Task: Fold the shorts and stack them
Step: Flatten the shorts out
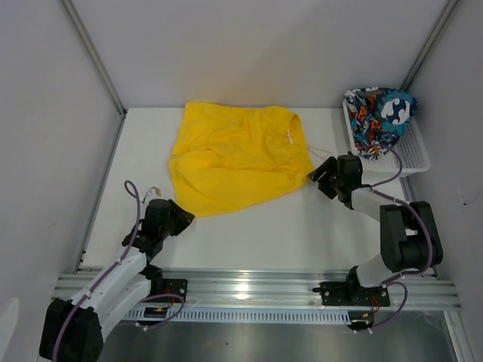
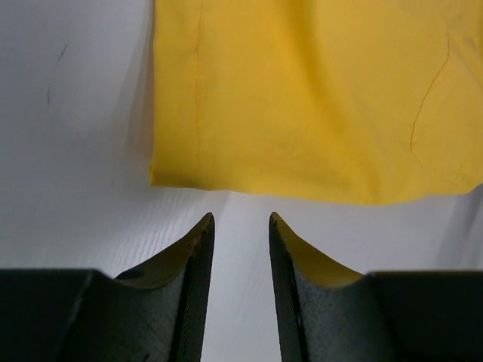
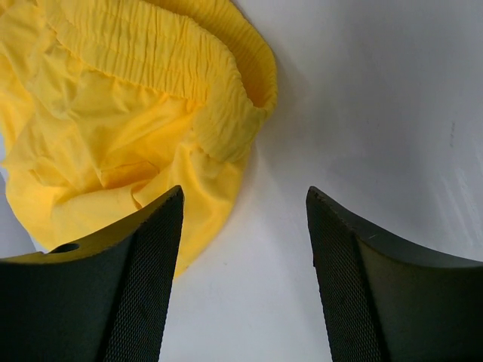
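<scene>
Yellow pair: the plain bright yellow cloth shorts with a drawstring (image 1: 238, 158) lie spread and somewhat rumpled on the white table (image 1: 302, 226), waistband toward the right arm, leg hems toward the left arm
Printed pair: the teal-blue, orange, black and white print shorts (image 1: 377, 121) sit bunched in the white plastic mesh basket (image 1: 417, 157) at the table's far right corner — nothing else shows in it
Left gripper: the left gripper (image 2: 241, 219) has its fingers a little apart with nothing between them, low over the table just short of a hem edge
Right gripper: the right gripper (image 3: 245, 192) is spread wide and empty, just beside the gathered elastic waistband corner
Handling: light, limp, thin cloth, likely to sag and crease when lifted — not fragile; the smooth table may let it slide
Where to grip: probably a hem corner for the left and the thicker waistband corner for the right, pinching both layers together
Risk: catching only the upper layer, or snagging the drawstring
</scene>
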Robot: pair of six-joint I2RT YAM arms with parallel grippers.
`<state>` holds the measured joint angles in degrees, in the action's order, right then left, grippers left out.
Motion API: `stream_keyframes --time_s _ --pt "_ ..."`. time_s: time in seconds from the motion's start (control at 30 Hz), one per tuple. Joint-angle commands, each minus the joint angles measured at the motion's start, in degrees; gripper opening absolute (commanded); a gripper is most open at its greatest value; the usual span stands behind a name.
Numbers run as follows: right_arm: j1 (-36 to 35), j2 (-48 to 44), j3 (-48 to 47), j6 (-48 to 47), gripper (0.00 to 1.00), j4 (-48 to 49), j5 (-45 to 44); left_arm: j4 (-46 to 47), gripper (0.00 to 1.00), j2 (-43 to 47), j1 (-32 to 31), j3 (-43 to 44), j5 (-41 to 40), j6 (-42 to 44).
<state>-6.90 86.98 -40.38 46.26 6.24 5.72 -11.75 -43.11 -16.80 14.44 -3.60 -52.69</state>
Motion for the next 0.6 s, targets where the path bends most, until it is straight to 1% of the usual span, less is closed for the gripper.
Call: stream_keyframes --time_s 0.0,0.13,0.23,0.27,0.33,0.4,0.53,0.57 --pt "-1.01 2.57 0.91 2.86 0.68 9.39 -0.88 2.6 0.39 0.05 -0.61 -1.78 -3.7 -3.03" --pt "-1.8 5.3 2.15 5.42 0.68 15.89 -1.94 4.8 0.4 -2.49 -0.61 -2.57 -3.17 -4.26" --pt "-2.33 8.02 1.62 6.47 0.66 17.65 -2.63 4.72 0.41 -3.64 -0.61 -2.4 -3.7 -5.41" --pt "-2.33 8.73 1.71 7.0 0.65 18.62 -2.55 4.37 0.42 -4.17 -0.61 -2.31 -3.87 -5.67" --pt "-2.33 10.75 2.06 8.23 0.62 21.51 -2.9 4.28 0.52 -4.61 -0.61 -2.31 -3.88 -5.94" --pt "-2.42 12.07 2.15 8.58 0.61 23.2 -3.25 4.19 0.57 -5.14 -0.61 -2.39 -3.79 -5.94" --pt "-4.17 12.69 3.9 9.72 0.61 27.67 -6.58 4.54 0.6 -6.02 -0.61 -2.57 -4.14 -5.94" --pt "-4.61 12.43 4.43 10.42 0.6 27.69 -10.51 4.8 0.6 -6.28 -0.61 -2.66 -3.96 -6.02"
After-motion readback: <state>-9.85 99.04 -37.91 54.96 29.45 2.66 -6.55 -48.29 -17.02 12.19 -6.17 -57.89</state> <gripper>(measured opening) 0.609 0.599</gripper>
